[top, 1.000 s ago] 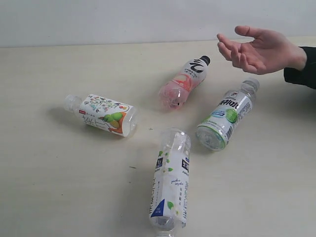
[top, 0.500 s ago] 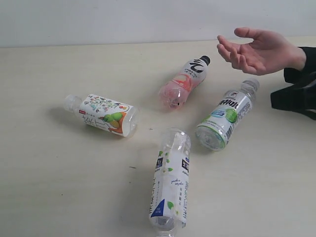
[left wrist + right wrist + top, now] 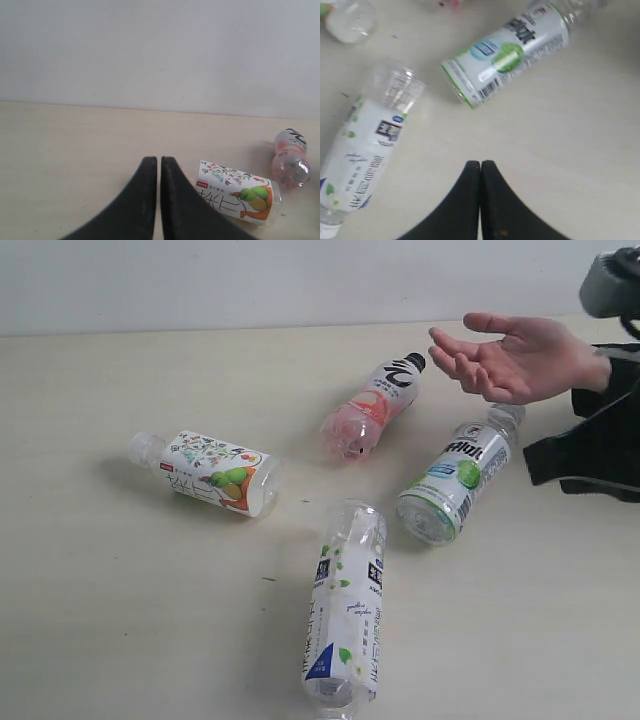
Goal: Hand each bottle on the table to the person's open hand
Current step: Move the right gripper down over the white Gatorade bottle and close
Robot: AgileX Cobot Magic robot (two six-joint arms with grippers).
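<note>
Four bottles waiting as right arm moves in

On the table (image 3: 100, 590) lie the fruit-and-flower bottle (image 3: 210, 472), leafy bottle (image 3: 346, 610), pink bottle (image 3: 372, 405) and lime-green bottle (image 3: 458, 480), the last nearest the open hand (image 3: 510, 355). The right arm (image 3: 590, 445) has just entered at the right edge; left gripper (image 3: 159, 165) and right gripper (image 3: 480, 167) are pinched together, empty

Four bottles lie on one bench (image 3: 120, 600): one pink-peach bottle (image 3: 372, 405) with one black cap (image 3: 416, 362), one lime-green bottle (image 3: 458, 480), one white leafy bottle (image 3: 346, 612) and one fruit-and-flower bottle (image 3: 210, 472). One person's open hand (image 3: 515, 358) is present. Two robot hands appear, one per wrist view: the left hand (image 3: 159, 162) and the right hand (image 3: 480, 166), each with two black fingers. One dark shape at the exterior view's right edge is possibly a single robot arm (image 3: 585, 450).
</note>
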